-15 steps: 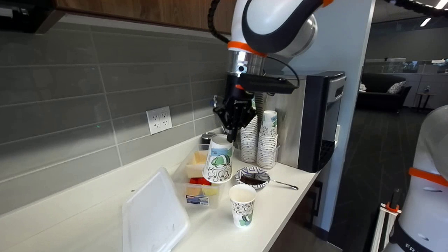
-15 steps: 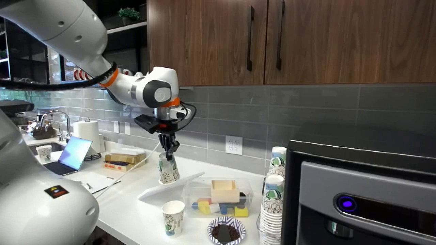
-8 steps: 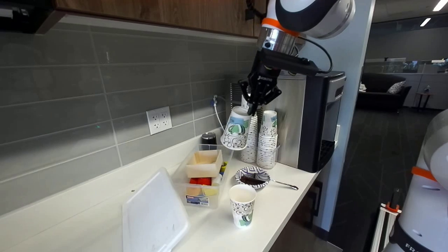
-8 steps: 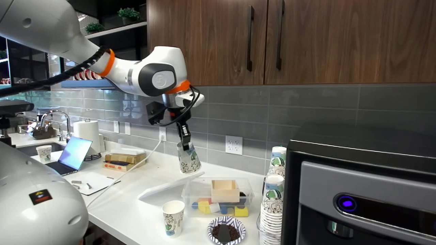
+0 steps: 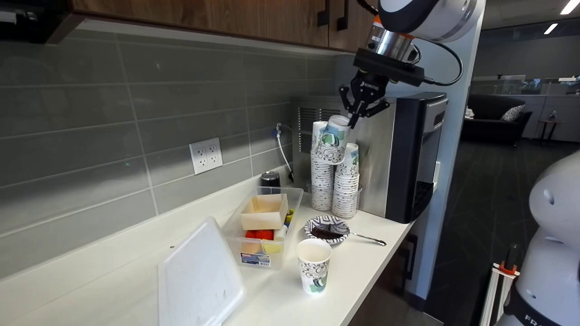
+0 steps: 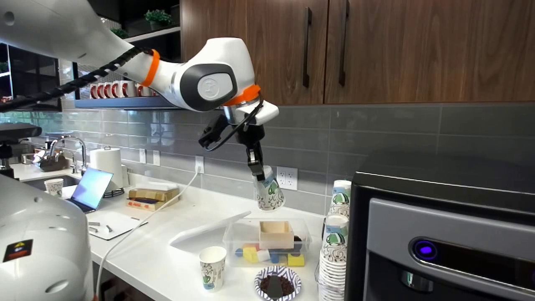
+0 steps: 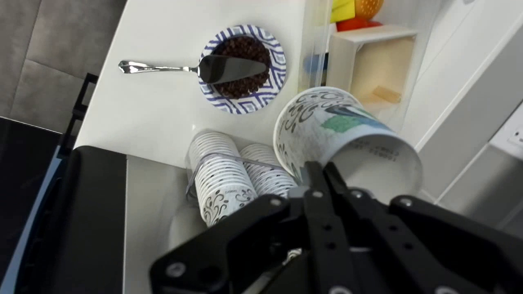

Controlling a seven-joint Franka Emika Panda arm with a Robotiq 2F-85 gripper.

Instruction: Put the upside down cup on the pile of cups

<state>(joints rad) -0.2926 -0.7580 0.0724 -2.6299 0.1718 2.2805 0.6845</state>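
The upside down cup [image 5: 333,144] is white paper with a green logo, wider end down and tilted. It also shows in an exterior view [image 6: 269,193] and the wrist view [image 7: 322,118]. My gripper [image 5: 352,123] is shut on the wall at its narrow end; its fingers also show in the wrist view [image 7: 322,167]. The pile of cups stands as two tall nested columns, a rear one [image 5: 321,185] and a front one [image 5: 346,192]. Both show in the wrist view [image 7: 222,171]. In an exterior view, the held cup overlaps the rear column's top; the wrist view shows it beside the columns.
A dispenser [image 5: 412,136] stands right beside the columns. A clear bin [image 5: 256,259] with blocks, a patterned bowl [image 7: 278,67] with a spatula, an upright cup [image 5: 313,271] and a leaning white lid [image 5: 204,276] are on the counter. Wall cabinets [image 6: 267,50] hang above.
My gripper has carried the cup up and toward the columns and dispenser, and the cup has tilted more. The other counter objects have not moved.
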